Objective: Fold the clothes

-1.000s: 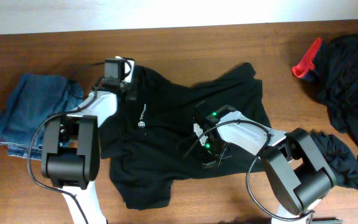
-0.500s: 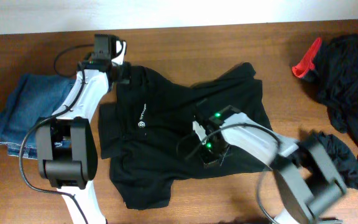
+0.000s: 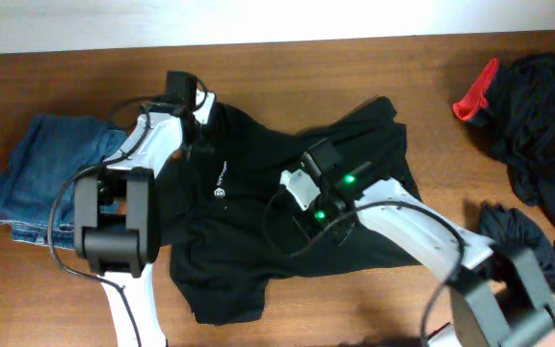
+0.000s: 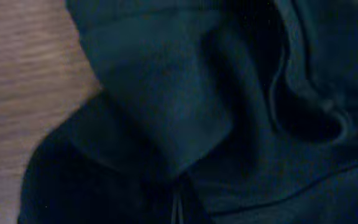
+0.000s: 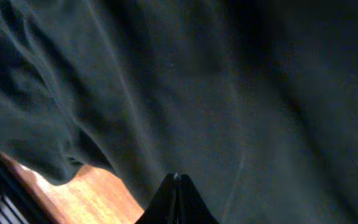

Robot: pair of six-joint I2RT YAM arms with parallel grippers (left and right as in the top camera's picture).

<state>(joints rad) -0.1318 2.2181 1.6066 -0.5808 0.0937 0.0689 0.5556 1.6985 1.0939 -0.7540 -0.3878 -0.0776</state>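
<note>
The black shirt (image 3: 258, 202) lies spread across the middle of the table, its small white logo (image 3: 222, 191) facing up. My left gripper (image 3: 198, 135) is at the shirt's upper left corner. In the left wrist view it (image 4: 178, 205) is shut, and a fold of the black fabric (image 4: 166, 118) tents down into its tips. My right gripper (image 3: 322, 229) is over the shirt's right half. Its tips (image 5: 176, 180) are shut just above the fabric (image 5: 229, 93). I cannot tell whether any cloth is pinched there.
Blue jeans (image 3: 51, 169) lie at the left edge, beside the left arm. More dark clothes (image 3: 542, 135) with a red piece (image 3: 475, 92) are piled at the far right, and another dark garment (image 3: 533, 251) lies below them. Bare wood (image 5: 92, 193) shows by the shirt's edge.
The left arm turned and shifted slightly, staying at the shirt's upper left corner. The right wrist turned and shifted slightly up and left. The shirt's outline barely changed.
</note>
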